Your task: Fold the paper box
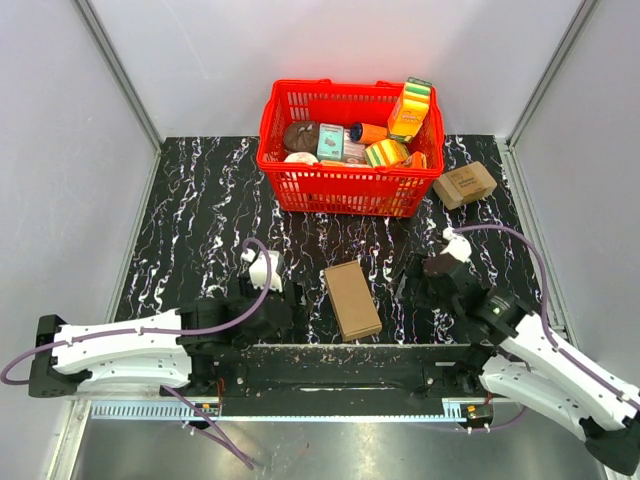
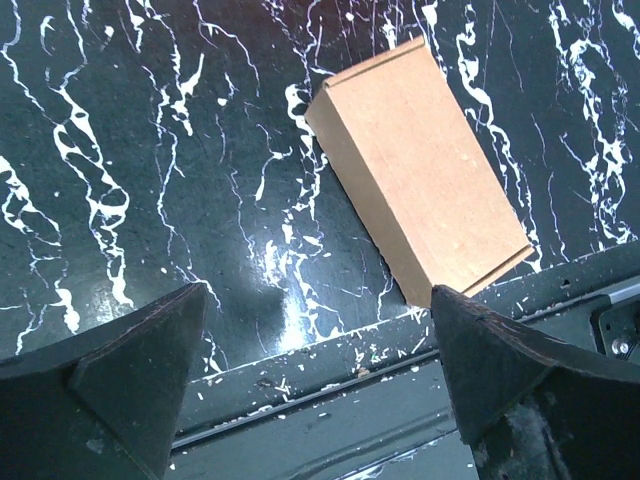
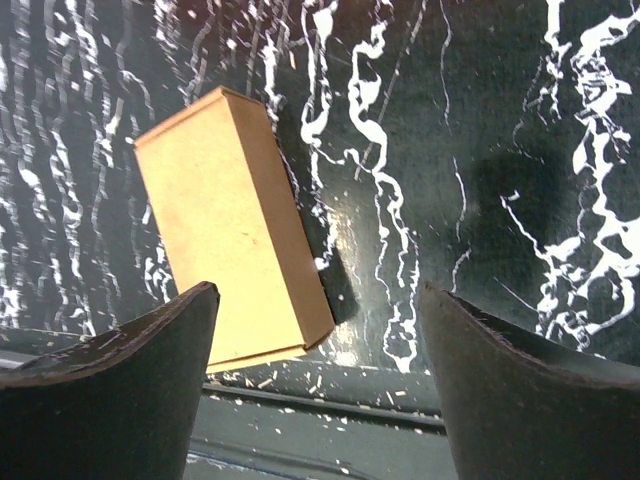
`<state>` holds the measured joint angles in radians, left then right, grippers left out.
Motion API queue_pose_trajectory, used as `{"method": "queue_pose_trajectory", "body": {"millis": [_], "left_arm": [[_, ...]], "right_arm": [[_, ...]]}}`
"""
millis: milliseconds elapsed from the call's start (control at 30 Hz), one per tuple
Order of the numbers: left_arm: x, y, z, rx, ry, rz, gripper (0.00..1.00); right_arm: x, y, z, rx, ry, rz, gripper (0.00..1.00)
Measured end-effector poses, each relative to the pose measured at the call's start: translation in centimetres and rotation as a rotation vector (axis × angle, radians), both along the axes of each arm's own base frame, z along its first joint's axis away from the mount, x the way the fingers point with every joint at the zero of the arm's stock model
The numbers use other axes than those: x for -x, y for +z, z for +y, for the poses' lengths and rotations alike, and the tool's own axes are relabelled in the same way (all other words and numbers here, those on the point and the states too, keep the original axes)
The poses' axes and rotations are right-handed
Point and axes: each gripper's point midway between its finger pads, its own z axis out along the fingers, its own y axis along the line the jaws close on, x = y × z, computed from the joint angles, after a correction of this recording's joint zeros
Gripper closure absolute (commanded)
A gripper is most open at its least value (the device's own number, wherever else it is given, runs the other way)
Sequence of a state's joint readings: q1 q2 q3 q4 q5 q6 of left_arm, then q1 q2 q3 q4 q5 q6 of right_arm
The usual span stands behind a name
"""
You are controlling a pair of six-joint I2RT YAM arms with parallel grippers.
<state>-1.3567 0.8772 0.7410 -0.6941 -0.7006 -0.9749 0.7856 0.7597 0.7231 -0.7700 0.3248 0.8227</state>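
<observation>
The paper box (image 1: 351,299) is a plain brown cardboard box, closed into a shallow rectangle, lying flat near the table's front edge between the arms. It also shows in the left wrist view (image 2: 420,170) and the right wrist view (image 3: 228,225). My left gripper (image 1: 282,303) is open and empty, low over the table to the left of the box. My right gripper (image 1: 410,278) is open and empty, to the right of the box. Neither gripper touches it.
A red basket (image 1: 345,190) full of groceries stands at the back centre. A smaller brown carton with dark print (image 1: 465,184) lies to its right. The black marbled table (image 1: 200,220) ends in a metal rail (image 1: 340,362) at the front.
</observation>
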Motion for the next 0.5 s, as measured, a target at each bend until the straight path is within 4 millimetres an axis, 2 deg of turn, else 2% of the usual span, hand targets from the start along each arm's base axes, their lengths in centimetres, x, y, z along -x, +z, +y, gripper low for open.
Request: {"method": "queue_pose_trajectory", "body": {"millis": [100,267,500], "left_arm": [[-0.2,0.5,0.6,0.002,0.013,-0.019,0.01],[-0.5,0.3,1.5,-0.055,0.033,-0.028,0.01],[-0.5,0.3,1.6,-0.085,0.032,-0.028,0.01]], "right_arm": [[0.0,0.5,-0.2,-0.065,-0.002,-0.078,0.01],[0.4,-0.7,-1.1,-0.142,-0.017,-0.171,0.0],[-0.1,0.1,-1.8,-0.164,-0.037,-0.263,0.01]]}}
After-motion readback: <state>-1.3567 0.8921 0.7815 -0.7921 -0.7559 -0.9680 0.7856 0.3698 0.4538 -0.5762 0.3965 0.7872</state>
